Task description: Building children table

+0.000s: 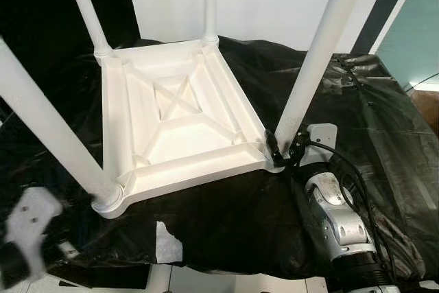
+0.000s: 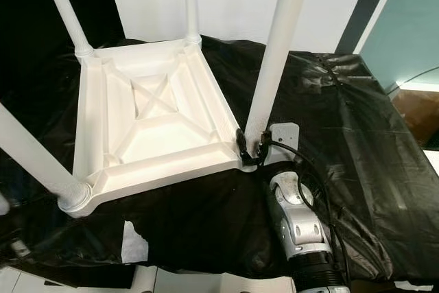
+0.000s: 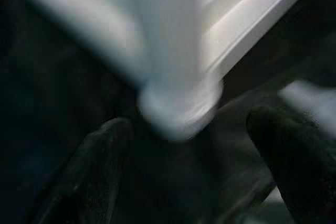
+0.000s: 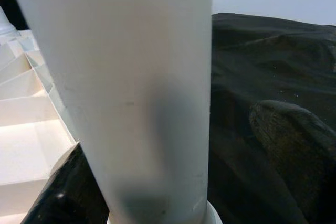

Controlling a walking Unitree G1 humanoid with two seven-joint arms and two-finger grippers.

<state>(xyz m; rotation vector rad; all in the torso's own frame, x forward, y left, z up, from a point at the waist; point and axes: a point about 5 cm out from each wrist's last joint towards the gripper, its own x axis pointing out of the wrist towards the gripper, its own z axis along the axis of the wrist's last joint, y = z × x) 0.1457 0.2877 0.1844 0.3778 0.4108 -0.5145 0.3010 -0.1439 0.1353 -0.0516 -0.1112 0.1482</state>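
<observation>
While the white children's table (image 1: 180,118) lies upside down on the black plastic sheet (image 1: 370,135), legs up, the right gripper (image 1: 282,150) straddles the base of its near right leg (image 1: 317,60), fingers spread. The left gripper (image 3: 191,145), fingers apart, faces the near left leg (image 1: 42,121) base.

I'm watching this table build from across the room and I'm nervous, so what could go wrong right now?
1. The right tool straddles the base of the near-right leg with its fingers apart; a sideways push could tilt the leg in its socket.
2. The upside-down white tabletop lies on loose, wrinkled black sheeting, so it might slide when pushed.
3. The left tool sits open near the near-left leg; its view is blurred, so contact there may be misjudged.
</observation>
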